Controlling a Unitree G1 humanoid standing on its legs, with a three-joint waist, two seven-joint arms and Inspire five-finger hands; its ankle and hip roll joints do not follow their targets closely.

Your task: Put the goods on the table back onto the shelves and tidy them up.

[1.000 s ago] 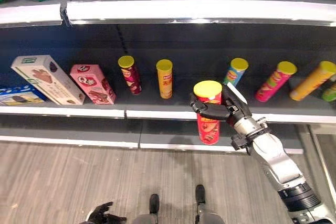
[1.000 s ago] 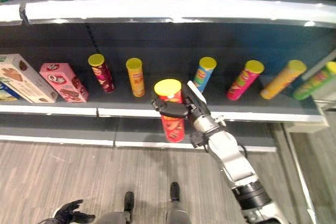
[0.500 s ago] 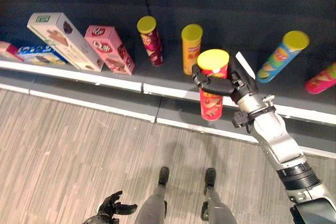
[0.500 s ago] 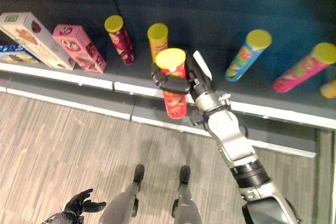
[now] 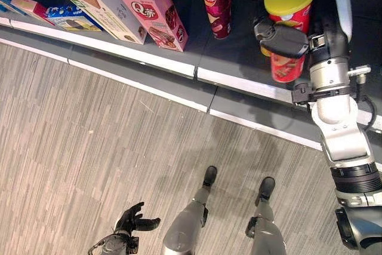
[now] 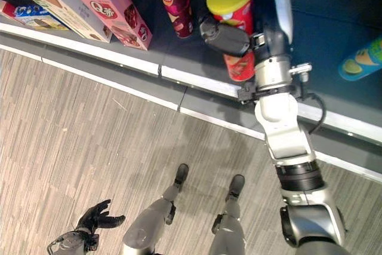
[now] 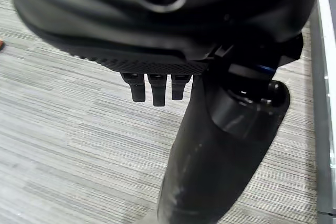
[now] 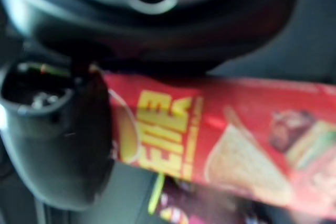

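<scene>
My right hand (image 5: 301, 35) is curled round a red chip can with a yellow lid (image 5: 289, 28), holding it upright just above the dark shelf (image 5: 236, 52). In the right wrist view the red can (image 8: 220, 140) lies across the palm, with the thumb (image 8: 58, 140) wrapped against it. A maroon chip can (image 5: 215, 1) stands on the shelf just left of the held one. Low at the left, my left hand (image 5: 132, 224) hangs over the floor with relaxed fingers (image 7: 153, 87) and nothing in it.
A pink box (image 5: 154, 11), a white box (image 5: 95, 1) and a flat blue pack (image 5: 70, 18) lean on the shelf to the left. A blue chip can (image 6: 361, 64) stands at the far right. The shelf's white front edge (image 5: 137, 57) runs diagonally above grey plank floor (image 5: 77, 141).
The camera has tilted down and moved closer, so the shelf slid up the picture. My right hand has carried the red can further in over the shelf, beside the maroon can.
</scene>
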